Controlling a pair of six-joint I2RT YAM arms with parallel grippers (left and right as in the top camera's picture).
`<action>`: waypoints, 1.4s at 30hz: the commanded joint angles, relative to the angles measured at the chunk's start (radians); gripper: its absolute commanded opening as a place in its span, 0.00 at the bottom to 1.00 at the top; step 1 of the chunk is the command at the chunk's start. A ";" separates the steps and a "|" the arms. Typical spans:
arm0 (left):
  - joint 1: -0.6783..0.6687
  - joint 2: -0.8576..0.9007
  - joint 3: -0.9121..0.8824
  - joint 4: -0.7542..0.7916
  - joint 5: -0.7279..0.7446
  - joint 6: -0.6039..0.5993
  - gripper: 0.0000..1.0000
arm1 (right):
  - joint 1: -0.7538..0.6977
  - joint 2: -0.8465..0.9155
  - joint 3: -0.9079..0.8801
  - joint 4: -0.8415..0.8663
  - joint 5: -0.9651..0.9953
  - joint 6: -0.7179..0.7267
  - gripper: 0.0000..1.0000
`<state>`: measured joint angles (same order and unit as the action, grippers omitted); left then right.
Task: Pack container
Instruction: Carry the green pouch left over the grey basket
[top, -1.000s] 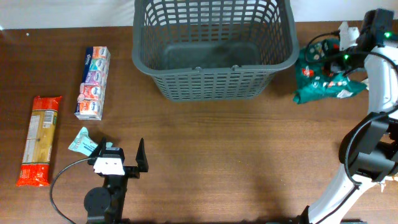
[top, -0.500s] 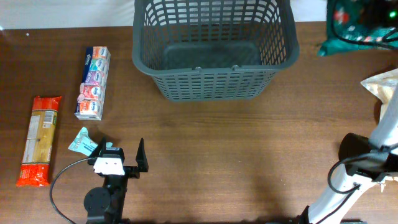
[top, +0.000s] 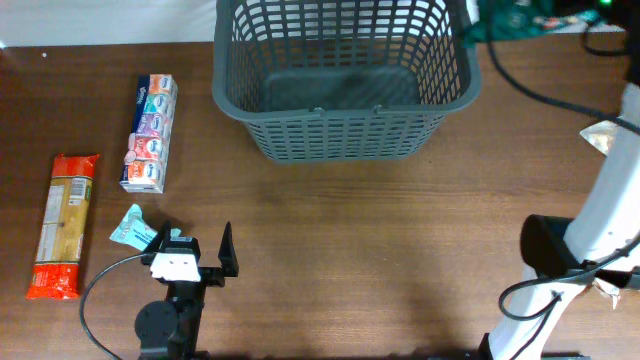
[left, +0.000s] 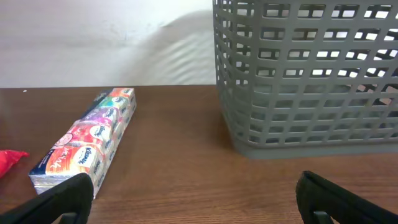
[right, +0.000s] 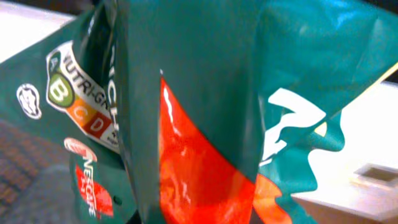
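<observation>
The container (top: 345, 80) is a large dark grey lattice basket at the back middle of the table, and its wall (left: 311, 81) fills the right of the left wrist view. A green and red food packet (top: 512, 16) hangs in the air by the container's far right corner. It fills the right wrist view (right: 205, 112) and hides my right gripper's fingers, which are shut on it. My left gripper (top: 205, 262) rests low at the front left, open, with bare table between its fingertips (left: 59, 199).
A multi-coloured tissue pack (top: 150, 132) lies left of the container. A long red pasta packet (top: 62, 225) lies at the far left, with a small teal packet (top: 130, 228) beside my left gripper. My right arm's white link (top: 610, 200) rises at the right edge.
The right arm has lifted the green packet off the table to the right of the container and carried it up and left towards the container's far right corner. The left arm has not moved.
</observation>
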<state>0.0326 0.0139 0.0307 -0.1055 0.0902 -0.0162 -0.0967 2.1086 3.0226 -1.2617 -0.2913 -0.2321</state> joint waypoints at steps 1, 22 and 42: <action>0.005 -0.008 -0.008 0.003 0.007 0.006 0.99 | 0.057 -0.037 0.013 0.083 -0.049 0.022 0.04; 0.005 -0.008 -0.008 0.003 0.008 0.006 0.99 | 0.229 0.010 -0.317 0.245 -0.135 0.032 0.04; 0.005 -0.008 -0.008 0.003 0.008 0.006 0.99 | 0.260 0.025 -0.713 0.312 -0.146 0.024 0.04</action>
<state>0.0326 0.0135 0.0307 -0.1059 0.0906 -0.0162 0.1581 2.1559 2.3482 -0.9840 -0.3920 -0.2138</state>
